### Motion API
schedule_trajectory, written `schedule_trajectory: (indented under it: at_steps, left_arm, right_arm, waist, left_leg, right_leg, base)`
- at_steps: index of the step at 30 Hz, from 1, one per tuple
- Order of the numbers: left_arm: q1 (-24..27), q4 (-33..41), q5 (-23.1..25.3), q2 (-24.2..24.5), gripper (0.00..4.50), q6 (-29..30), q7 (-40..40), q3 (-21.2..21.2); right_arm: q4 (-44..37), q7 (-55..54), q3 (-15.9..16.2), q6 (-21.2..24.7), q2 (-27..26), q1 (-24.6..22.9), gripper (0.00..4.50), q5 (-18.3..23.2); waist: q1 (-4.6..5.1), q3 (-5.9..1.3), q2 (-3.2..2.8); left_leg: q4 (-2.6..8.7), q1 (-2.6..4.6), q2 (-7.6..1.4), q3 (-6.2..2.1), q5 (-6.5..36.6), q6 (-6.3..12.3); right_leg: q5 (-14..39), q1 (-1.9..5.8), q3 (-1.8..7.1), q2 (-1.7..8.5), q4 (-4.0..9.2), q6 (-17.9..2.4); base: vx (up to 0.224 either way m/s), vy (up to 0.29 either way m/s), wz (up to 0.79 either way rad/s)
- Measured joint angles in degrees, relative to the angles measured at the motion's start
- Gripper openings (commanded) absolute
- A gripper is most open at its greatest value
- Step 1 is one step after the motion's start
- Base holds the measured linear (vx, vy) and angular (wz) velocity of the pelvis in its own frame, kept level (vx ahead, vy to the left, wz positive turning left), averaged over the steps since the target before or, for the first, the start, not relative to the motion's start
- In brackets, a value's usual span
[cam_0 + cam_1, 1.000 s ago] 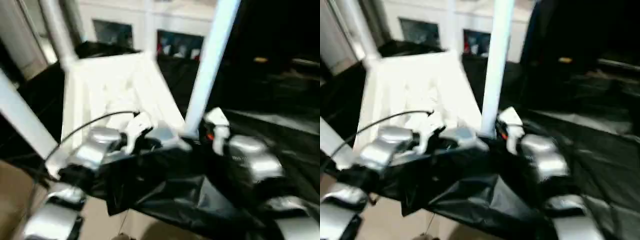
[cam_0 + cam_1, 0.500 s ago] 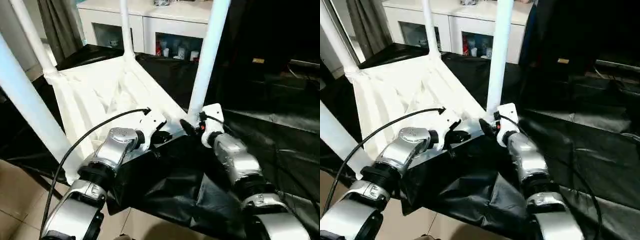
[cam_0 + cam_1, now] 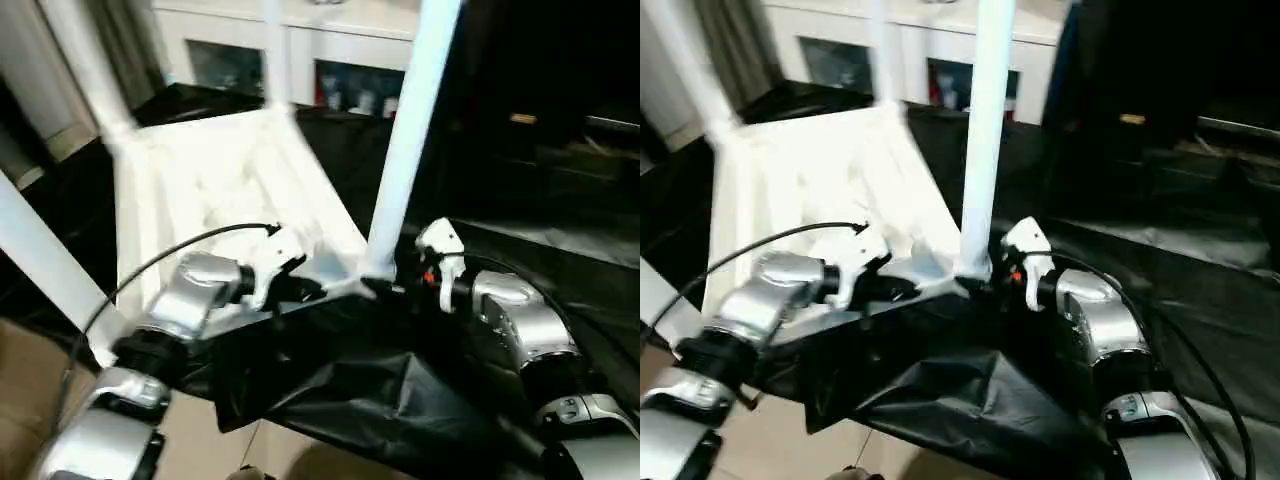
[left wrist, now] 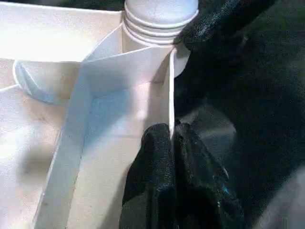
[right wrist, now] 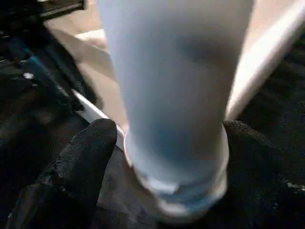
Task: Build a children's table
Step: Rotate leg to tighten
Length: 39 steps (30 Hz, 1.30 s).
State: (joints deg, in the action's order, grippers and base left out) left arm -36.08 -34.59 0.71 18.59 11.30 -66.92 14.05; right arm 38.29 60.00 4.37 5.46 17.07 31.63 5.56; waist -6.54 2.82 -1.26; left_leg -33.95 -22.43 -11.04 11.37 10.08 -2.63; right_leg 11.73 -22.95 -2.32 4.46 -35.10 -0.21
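Children's table of white plastic, rectangular, upside down on black sheeting, ribbed underside facing up, long round tapering legs rising from the rounded corner sockets. Nearest upright white tube leg planted in the near corner socket, directly between the two silver forearms. Left gripper at the table's near edge, just left of that corner; two black fingers pressed together on the thin white edge wall, pinching it, with the ridged socket collar just beyond the fingertips. Right gripper at the base of the same leg, from the right side; black fingers spread wide, one on either side of the leg's lower end, standing close beside the tube; contact with the tube not clear from the blurred close view. Black cable arching from the left forearm to the left wrist. White cabinet with glass doors behind the table, against the far wall. Pale tiled floor below the near edge of the sheeting, on the left.
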Motion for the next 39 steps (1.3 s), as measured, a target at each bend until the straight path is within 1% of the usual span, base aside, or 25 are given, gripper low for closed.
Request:
schedule_trajectory:
  at_steps: [1,2,4,6,8,11,15,17,18,19,22,24,26,30,32,33,34,38,39]
  left_arm:
    - [0.1,0.1,-0.1,0.3,0.00,0.0,-0.8,0.1]
    - [0.2,0.2,-0.2,0.4,0.00,0.0,-1.1,0.2]
    - [0.3,0.5,-0.5,0.7,0.00,0.1,-1.6,0.4]
    - [0.7,1.3,-0.9,1.1,0.00,0.8,-2.3,0.5]
    - [1.1,1.9,-1.0,1.3,0.00,1.1,-2.8,0.5]
    - [1.4,2.3,-1.0,1.4,0.00,1.2,-2.9,0.6]
    - [1.4,2.3,-1.0,1.3,0.00,1.1,-2.7,0.6]
    - [1.4,2.3,-1.0,1.2,0.00,1.1,-2.2,0.6]
    - [1.4,2.2,-1.0,0.9,0.00,1.1,-1.4,0.5]
    - [1.3,1.6,-0.8,0.2,0.00,0.8,0.9,0.2]
    - [-0.7,-2.1,1.2,-3.4,0.00,0.4,9.5,-0.5]
    - [-1.6,-3.8,1.7,-6.1,0.00,0.9,14.3,-1.1]
    - [-1.7,-4.2,1.8,-7.6,0.00,1.2,16.6,-1.1]
    - [-2.9,-7.0,2.0,-10.4,0.00,1.4,20.4,-2.3]
    - [-2.9,-7.2,2.0,-10.6,0.00,1.2,20.5,-2.5]
    - [-2.9,-7.3,2.0,-10.6,0.00,1.1,20.5,-2.5]
    - [-2.9,-7.3,2.0,-10.5,0.00,0.8,20.3,-2.5]
    - [-2.9,-7.4,2.0,-9.7,0.00,-0.4,18.4,-2.4]
    - [-2.9,-7.4,1.9,-9.5,0.00,-0.4,17.8,-2.4]
  right_arm:
    - [0.0,0.6,0.1,-0.1,0.0,0.0,3.80,0.2]
    - [0.0,0.9,0.2,-0.2,0.0,0.0,3.65,0.4]
    - [0.0,1.4,0.4,-0.6,0.0,0.0,3.65,0.4]
    - [0.1,2.2,0.6,-0.6,0.1,0.0,3.31,0.7]
    - [0.1,2.7,0.6,-0.5,0.2,0.0,3.26,0.8]
    - [0.1,3.0,0.5,-0.3,0.3,0.0,2.94,0.9]
    - [0.0,2.9,0.5,0.4,0.0,-0.1,2.75,1.0]
    - [0.0,2.7,0.5,0.6,-0.3,-0.1,2.73,1.1]
    - [0.0,1.8,0.4,0.6,-0.7,-0.3,2.72,1.0]
    - [0.2,-1.5,-0.2,0.5,-1.6,-0.3,2.71,0.8]
    - [2.8,-17.5,-3.3,-0.5,-6.8,0.3,2.70,-0.6]
    - [4.2,-26.4,-5.3,-0.7,-9.8,1.0,2.70,-0.9]
    - [4.8,-30.5,-6.0,-0.6,-10.6,1.5,2.70,-1.0]
    - [5.2,-39.5,-6.9,-1.1,-13.6,1.9,2.70,-2.4]
    - [5.2,-39.8,-6.9,-1.4,-13.8,1.9,2.70,-2.8]
    - [5.2,-39.8,-6.9,-1.7,-13.8,1.9,3.26,-2.8]
    - [5.2,-39.4,-7.0,-1.9,-13.8,1.9,3.26,-2.8]
    - [5.2,-33.9,-6.7,-2.5,-12.2,1.8,3.77,-2.8]
    - [5.2,-32.9,-6.6,-2.6,-11.9,1.8,3.77,-2.8]
  waist:
    - [-0.18,0.00,0.00]
    - [-0.25,0.00,0.00]
    - [-0.29,0.00,0.01]
    - [-0.26,0.00,0.01]
    - [-0.27,0.00,0.00]
    - [-0.29,0.00,0.00]
    - [-0.34,0.00,0.01]
    - [-0.41,0.00,0.01]
    - [-0.47,0.00,0.01]
    - [-0.44,0.00,0.02]
    - [0.16,-0.01,0.01]
    - [0.45,0.00,0.00]
    - [0.72,0.00,-0.02]
    - [0.70,-0.29,-0.62]
    - [0.72,-0.34,-0.84]
    - [0.72,-0.35,-0.86]
    - [0.70,-0.32,-0.93]
    - [0.80,-0.28,-1.05]
    - [0.82,-0.27,-1.06]
  left_leg:
    - [-0.03,-0.02,0.00,0.01,0.0,0.01]
    - [-0.07,-0.03,0.00,0.01,0.0,0.01]
    - [-0.11,-0.06,0.01,0.02,0.0,0.01]
    - [-0.12,-0.06,0.01,0.02,0.0,0.01]
    - [-0.12,-0.06,0.00,0.02,0.0,0.01]
    - [-0.12,-0.07,0.00,0.02,0.0,0.01]
    - [-0.12,-0.07,0.00,0.02,0.0,0.01]
    - [-0.12,-0.06,0.00,0.01,0.0,0.01]
    - [-0.13,-0.05,0.00,0.01,0.0,0.01]
    - [-0.14,0.01,0.00,0.01,0.0,0.00]
    - [-0.12,0.27,0.02,0.01,0.0,-0.04]
    - [-0.09,0.43,0.04,0.01,0.0,-0.07]
    - [0.02,0.43,0.06,0.01,0.0,-0.08]
    - [0.07,0.43,0.10,0.00,0.0,-0.08]
    - [0.07,0.42,0.12,0.00,0.0,-0.08]
    - [0.09,0.42,0.12,-0.01,0.0,-0.08]
    - [0.10,0.41,0.11,-0.03,0.0,-0.08]
    - [0.11,0.33,0.11,-0.02,0.0,-0.08]
    - [0.13,0.33,0.10,-0.02,0.0,-0.08]
  right_leg:
    - [0.0,0.01,0.00,0.01,0.00,0.0]
    - [0.0,0.01,0.00,0.02,0.00,0.0]
    - [0.0,0.01,0.00,0.04,-0.01,0.0]
    - [0.0,0.00,0.00,0.04,-0.03,0.0]
    - [0.0,-0.01,-0.01,0.04,-0.05,0.0]
    - [0.0,-0.01,-0.03,0.04,-0.05,0.0]
    - [0.0,0.00,-0.03,0.04,-0.07,0.0]
    - [0.0,0.00,-0.03,0.04,-0.09,0.0]
    - [0.0,0.01,-0.03,0.04,-0.09,0.0]
    - [0.0,0.03,-0.01,0.04,-0.14,0.0]
    - [-0.1,0.17,0.05,0.06,-0.23,-0.1]
    - [-0.1,0.28,0.06,0.07,-0.22,-0.1]
    - [-0.1,0.28,0.04,0.10,-0.11,-0.1]
    - [-0.2,0.35,0.06,0.10,-0.11,-0.1]
    - [-0.2,0.35,0.05,0.12,-0.11,0.0]
    - [-0.2,0.35,0.04,0.12,-0.11,0.0]
    - [-0.2,0.34,0.02,0.12,-0.10,0.0]
    - [-0.2,0.29,0.01,0.11,-0.08,0.0]
    - [-0.2,0.27,-0.01,0.11,-0.08,0.0]
  base:
    - [0.000,0.000,0.00]
    - [0.000,0.000,0.00]
    - [0.000,0.000,0.00]
    - [0.000,0.000,0.00]
    - [0.000,0.000,0.00]
    - [0.000,0.000,0.00]
    - [0.000,0.000,0.00]
    - [0.000,0.000,0.00]
    - [0.000,0.000,0.00]
    - [0.000,0.000,0.00]
    - [0.000,0.000,0.00]
    - [0.000,0.000,0.00]
    - [0.000,0.000,0.00]
    - [0.000,0.000,0.00]
    - [0.000,0.000,0.00]
    - [0.000,0.000,0.00]
    - [0.000,0.000,0.00]
    - [0.000,0.000,0.00]
    - [0.000,0.000,0.00]
